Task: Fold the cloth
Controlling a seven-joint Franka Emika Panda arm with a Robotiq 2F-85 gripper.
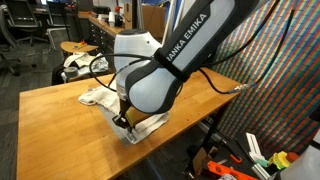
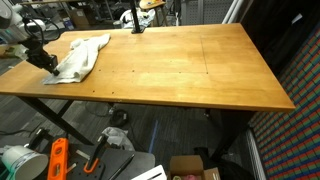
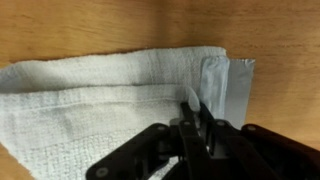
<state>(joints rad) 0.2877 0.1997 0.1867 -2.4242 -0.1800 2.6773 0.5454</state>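
A white cloth (image 2: 80, 58) lies rumpled on the wooden table (image 2: 180, 65) near one end. It also shows in an exterior view (image 1: 100, 97), partly hidden behind the arm. In the wrist view the cloth (image 3: 100, 100) covers the lower left of the frame, with a folded edge at the right. My gripper (image 3: 195, 115) is not yet shut, its fingers by the cloth at that edge. In the exterior views the gripper (image 2: 45, 60) is at the cloth's corner by the table edge, and its fingers (image 1: 125, 120) are low on the fabric.
The table edge runs close to the gripper (image 2: 20, 85). Office chairs and a desk (image 1: 90, 20) stand behind the table. Tools lie on a dark side table, with an open box beside it. A patterned wall (image 1: 290, 70) stands at one side.
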